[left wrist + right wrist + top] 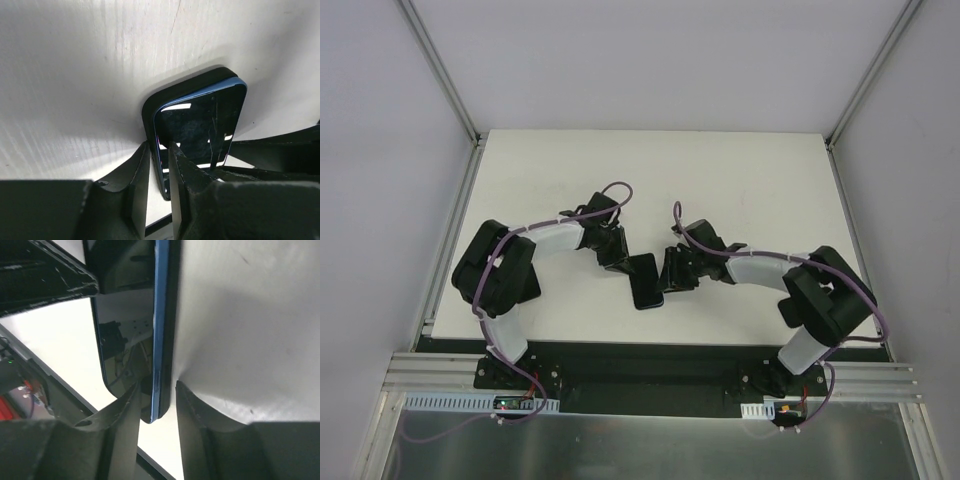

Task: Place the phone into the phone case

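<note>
step: pressing phone (200,125) into case (155,100); blue edge looks proud
left hand (159,150): clamps both, 10 o'clock
right hand (156,387): open around both, 3 o'clock
next: squeeze edge home

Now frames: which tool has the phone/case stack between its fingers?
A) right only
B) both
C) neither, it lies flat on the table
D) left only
B: each wrist view shows the phone, backed by the case, edge-on between that arm's own fingers, for the left tool and the right tool alike.
</note>
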`<state>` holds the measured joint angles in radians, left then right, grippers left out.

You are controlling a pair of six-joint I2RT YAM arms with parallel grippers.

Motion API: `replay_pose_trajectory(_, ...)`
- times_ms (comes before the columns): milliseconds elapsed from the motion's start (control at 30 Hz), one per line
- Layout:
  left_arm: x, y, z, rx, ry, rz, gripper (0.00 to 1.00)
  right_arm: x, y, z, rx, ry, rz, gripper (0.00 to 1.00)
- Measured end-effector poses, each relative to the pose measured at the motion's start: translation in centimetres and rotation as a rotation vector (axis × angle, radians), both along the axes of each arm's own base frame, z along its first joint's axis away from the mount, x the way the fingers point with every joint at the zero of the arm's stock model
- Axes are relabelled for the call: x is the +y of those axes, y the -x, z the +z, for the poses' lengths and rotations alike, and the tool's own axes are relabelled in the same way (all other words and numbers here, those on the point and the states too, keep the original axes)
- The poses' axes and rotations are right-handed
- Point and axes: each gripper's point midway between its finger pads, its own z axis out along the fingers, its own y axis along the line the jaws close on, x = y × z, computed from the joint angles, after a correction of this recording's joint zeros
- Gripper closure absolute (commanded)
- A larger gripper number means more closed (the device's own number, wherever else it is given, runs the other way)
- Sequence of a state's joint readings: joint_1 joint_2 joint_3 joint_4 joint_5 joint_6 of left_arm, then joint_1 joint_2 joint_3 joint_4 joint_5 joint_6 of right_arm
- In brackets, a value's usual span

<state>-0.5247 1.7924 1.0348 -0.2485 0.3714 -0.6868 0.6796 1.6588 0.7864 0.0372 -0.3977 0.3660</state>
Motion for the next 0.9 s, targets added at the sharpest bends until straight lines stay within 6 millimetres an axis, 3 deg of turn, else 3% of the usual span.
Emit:
replay_pose_trajectory(133, -0.7, 1.1, 0.0, 0.013, 0.037, -0.005, 0.85, -1.6, 1.3, 0.4, 0.004, 0.032, -0.018, 0.42)
replay_pose_trajectory(267, -1.9, 3.2, 0.0, 0.030, 0.060, -0.043, 0.84, -2.6, 1.7, 2.2, -0.035, 0.025, -0.035, 0.29)
replay_pose_trajectory(367, -2.2, 4.8, 0.2, 0.052, 0.066, -0.068, 0.74, -2.9, 1.3, 3.4, -0.070, 0.007, -0.040, 0.24)
replay_pose_trajectory(567, -2.0, 4.6, 1.6, 0.030, 0.081, -0.043, 0.58, -4.7, 0.5, 3.5, -0.074, 0.036, -0.029, 0.22)
replay_pose_trajectory(767, -1.6, 4.0, 1.7, 0.020, 0.070, -0.021, 0.60, -5.3, -1.0, 3.8, -0.069, 0.011, -0.004, 0.22)
replay_pose_trajectory(900, -1.8, 3.7, 1.1, 0.032, 0.062, -0.022, 0.65, -5.0, -0.7, 3.1, -0.026, -0.013, 0.032, 0.23)
